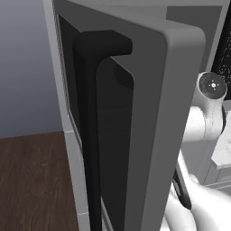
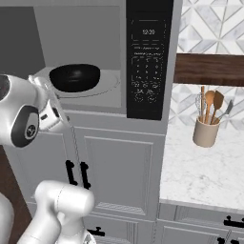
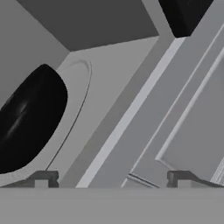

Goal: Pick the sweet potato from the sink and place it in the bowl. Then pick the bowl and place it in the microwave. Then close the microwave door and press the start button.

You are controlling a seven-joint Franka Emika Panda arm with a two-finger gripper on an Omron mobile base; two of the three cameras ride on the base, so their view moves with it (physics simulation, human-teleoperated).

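Note:
The glossy black bowl (image 2: 75,77) sits on the pale round turntable (image 2: 110,82) inside the open microwave (image 2: 95,28). In the hand view the bowl (image 3: 26,118) lies at the left, apart from my gripper (image 3: 111,180). The gripper is open, with nothing between its fingertips (image 3: 43,178), and hangs just outside the cavity's front edge. The microwave door (image 1: 149,113) stands swung wide open, with its black bar handle (image 1: 90,135) facing the left base camera. The black control panel (image 2: 148,62) is right of the cavity. The sweet potato is hidden, and the sink is out of view.
Grey panelled cabinet doors (image 2: 124,162) with black handles lie below the microwave. A marble counter (image 2: 205,171) at the right carries a tan holder of wooden utensils (image 2: 206,131). Dark wood floor (image 1: 31,180) lies left of the door.

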